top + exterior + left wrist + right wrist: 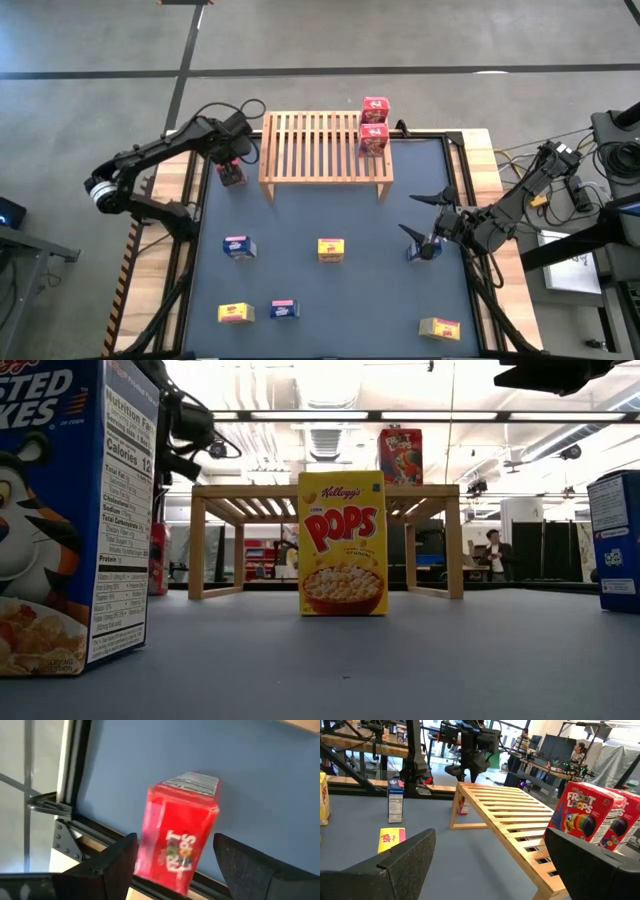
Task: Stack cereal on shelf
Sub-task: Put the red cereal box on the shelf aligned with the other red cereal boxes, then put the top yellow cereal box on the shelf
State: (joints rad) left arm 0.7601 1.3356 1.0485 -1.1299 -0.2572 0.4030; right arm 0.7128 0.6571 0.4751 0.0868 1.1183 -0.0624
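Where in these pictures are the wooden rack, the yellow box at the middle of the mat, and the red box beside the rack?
wooden rack [312,146], high view, middle of its slatted top
yellow box [343,543], low view, its printed front
red box [177,845], left wrist view, its printed front face

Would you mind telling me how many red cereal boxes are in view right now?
3. Two red boxes sit together at the right end of the wooden rack; the third stands on the table beside the rack's left end, under the left gripper.

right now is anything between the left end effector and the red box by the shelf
Nothing visible. The left end effector hangs open right over the red box, which stands on the mat beside the shelf, its fingers flanking it.
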